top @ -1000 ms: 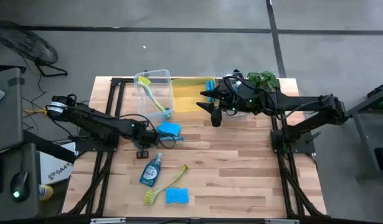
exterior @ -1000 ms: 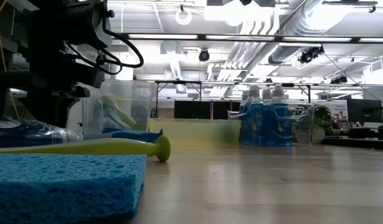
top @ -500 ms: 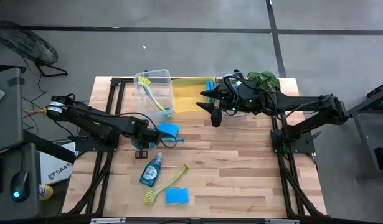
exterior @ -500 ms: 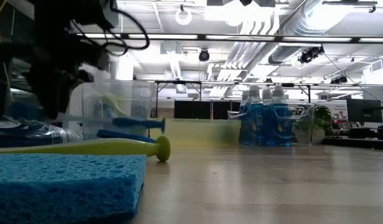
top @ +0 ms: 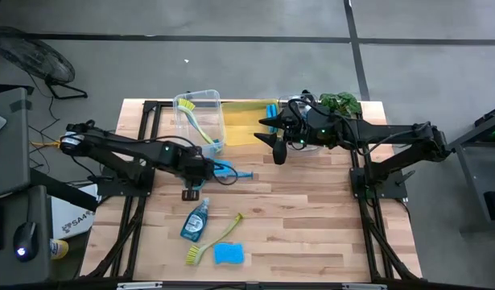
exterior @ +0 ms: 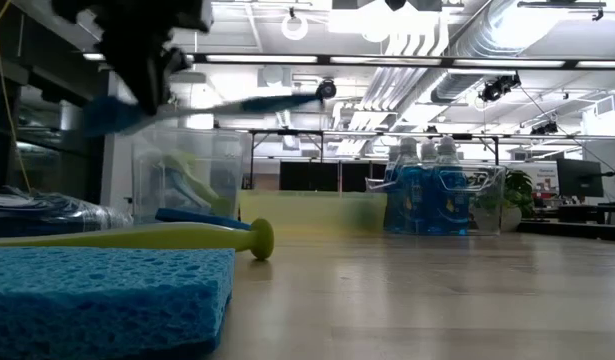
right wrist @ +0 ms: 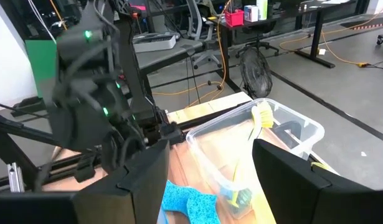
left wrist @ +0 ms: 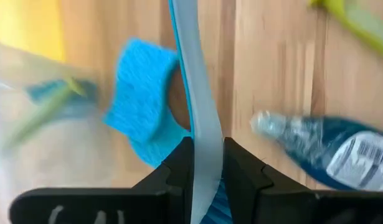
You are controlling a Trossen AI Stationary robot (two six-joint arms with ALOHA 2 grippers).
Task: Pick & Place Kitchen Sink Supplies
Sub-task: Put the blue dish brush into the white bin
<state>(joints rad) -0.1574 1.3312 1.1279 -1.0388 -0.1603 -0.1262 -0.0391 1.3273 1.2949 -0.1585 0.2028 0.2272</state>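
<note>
My left gripper point(top: 205, 171) is shut on a blue dish brush point(top: 233, 174) above the table's middle left, lifted clear in the low view point(exterior: 257, 103). Under it a flat blue sponge point(left wrist: 141, 112) lies on the wood. A soap bottle point(top: 195, 219), a yellow-green brush point(top: 215, 242) and a second blue sponge point(top: 228, 254) lie nearer the near edge. My right gripper point(top: 278, 150) hangs open near the far edge, beside the bins, touching nothing. My left gripper pinches the blue brush's pale handle point(left wrist: 203, 155) between its two fingers, near the head end. The fingers come from above and lie across the handle. The brush is lifted clear and about level, its free end point(exterior: 307, 97) pointing toward the table's right.
A clear bin point(top: 200, 121) with a yellow-green brush in it stands at the far left. Beside it is a yellow bin point(top: 245, 122). A clear bin of soap bottles point(exterior: 437, 195) and a leafy plant point(top: 340, 102) stand at the far right. Bare wood lies right of centre.
My left gripper has risen and moved toward the table's right and far side, over the blue sponge. The blue brush has come up off the table with it and now hangs clear, roughly level.
</note>
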